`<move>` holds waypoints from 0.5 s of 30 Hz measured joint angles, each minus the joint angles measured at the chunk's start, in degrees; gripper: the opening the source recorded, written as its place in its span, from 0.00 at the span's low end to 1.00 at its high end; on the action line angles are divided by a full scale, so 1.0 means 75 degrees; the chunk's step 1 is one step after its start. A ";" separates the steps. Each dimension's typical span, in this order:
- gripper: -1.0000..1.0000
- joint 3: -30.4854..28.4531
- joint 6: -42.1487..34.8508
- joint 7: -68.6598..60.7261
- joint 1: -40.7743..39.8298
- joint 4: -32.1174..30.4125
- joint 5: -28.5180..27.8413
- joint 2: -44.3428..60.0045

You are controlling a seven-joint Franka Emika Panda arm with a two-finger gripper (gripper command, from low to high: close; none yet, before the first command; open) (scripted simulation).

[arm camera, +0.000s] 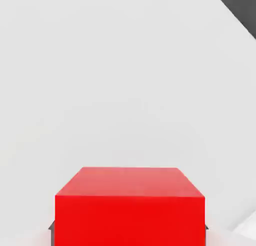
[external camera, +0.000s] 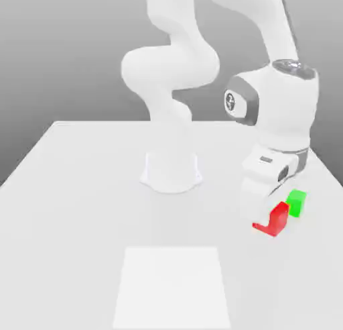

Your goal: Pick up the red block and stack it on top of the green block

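The red block (external camera: 273,221) sits low over the white table at the exterior view's right, partly covered by the white hand. My gripper (external camera: 267,219) is down over it and shut on it. In the hand view the red block (arm camera: 130,210) looms close, with a dark sliver of finger (arm camera: 51,225) pressed against its side. The green block (external camera: 296,202) rests on the table just behind and to the right of the red one, nearly touching it in the exterior view.
The arm's base (external camera: 171,171) stands at the middle of the table (external camera: 80,188). A lighter square patch (external camera: 173,288) lies on the near part of the table. The table's edge (arm camera: 235,10) shows beyond the red block in the hand view.
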 joint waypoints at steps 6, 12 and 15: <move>0.00 0.0617 -0.0172 -0.2072 0.1324 -0.0358 0.0390 -0.0544; 0.00 0.1042 -0.0234 -0.3953 0.2801 -0.0692 0.0666 -0.0953; 0.00 0.1181 0.0391 -0.3862 0.2753 -0.0704 0.0293 -0.0329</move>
